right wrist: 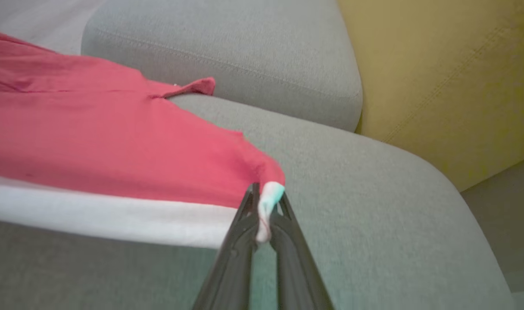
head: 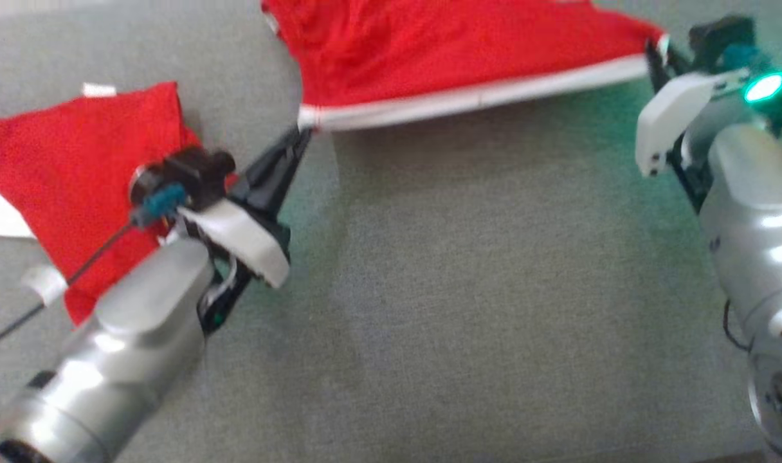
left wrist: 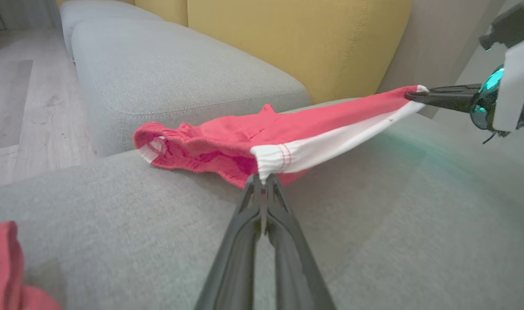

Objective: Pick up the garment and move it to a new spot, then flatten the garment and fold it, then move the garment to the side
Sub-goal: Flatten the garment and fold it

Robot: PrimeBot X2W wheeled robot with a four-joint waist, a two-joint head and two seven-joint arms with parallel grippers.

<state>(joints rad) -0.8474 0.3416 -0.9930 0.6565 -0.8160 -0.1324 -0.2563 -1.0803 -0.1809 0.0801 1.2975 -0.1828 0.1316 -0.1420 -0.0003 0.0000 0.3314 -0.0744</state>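
Head view first: the red garment (head: 442,45) is stretched by its white band between the two claws, the left claw (head: 304,132) pinched shut on one corner and the right claw (head: 651,51) pinched shut on the other. The band runs taut just above the grey sofa seat (head: 462,289), with the red cloth spreading away from it towards the top of the picture. A second red cloth (head: 76,167) lies apart on the left, under the left arm, with a small white tag (head: 98,89) at its edge, too blurred to read. Left wrist view: the dark fingers meet on the band's end, where a few red stitch lines cross the white. The far part of the garment lies bunched on the seat in front of the yellow back cushion (left wrist: 296,38). Right wrist view: the right claw grips the other band corner, and the cloth behind it looks fairly smooth. I'd say the picking up is done and the garment is being carried or spread out. Flattening looks unfinished, and folding and moving it aside are not yet done. I can read no brand or writing anywhere.
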